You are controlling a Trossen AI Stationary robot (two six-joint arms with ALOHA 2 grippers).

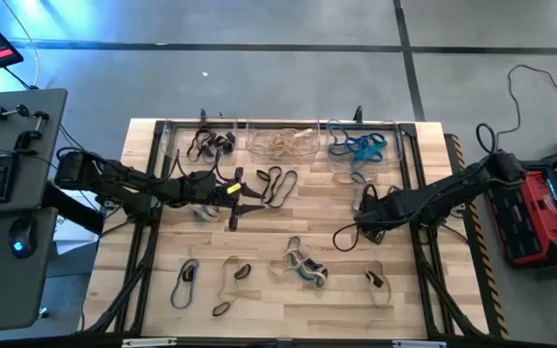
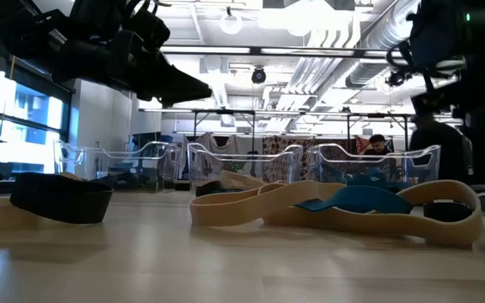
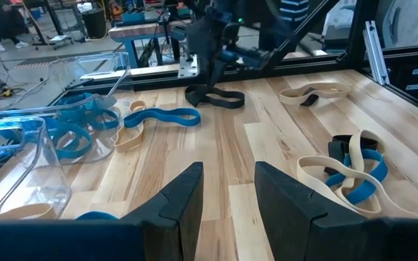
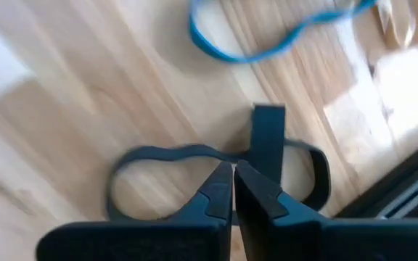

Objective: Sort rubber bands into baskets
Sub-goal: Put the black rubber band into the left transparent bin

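Three clear baskets stand along the table's far edge: the left one [image 1: 201, 143] with black rubber bands, the middle one [image 1: 283, 143] with tan ones, the right one [image 1: 361, 145] with blue ones. A black rubber band [image 4: 144, 170] lies flat on the wood right of centre. My right gripper [image 4: 233, 174] points steeply down onto it, shut. My left gripper [image 3: 227, 192] hovers open and nearly level over the table's left centre [image 1: 245, 198], with nothing between its fingers. Loose bands lie scattered over the near half. My right gripper comes from above, pointing down, with its fingertips [image 4: 220, 181] shut above the middle of the black band, where its strands run close together [image 4: 227, 158]. The tips themselves hold nothing. Both end loops [image 4: 314, 174] still lie on the wood.
A long blue band [image 4: 267, 43] and a tan one [image 3: 129, 134] lie just beyond the black band, toward the blue basket. A tan, blue and black tangle [image 1: 303, 266] sits at near centre. Other bands lie near left [image 1: 187, 280] and near right [image 1: 375, 282]. Black loops [image 1: 277, 184] lie ahead of my left gripper.
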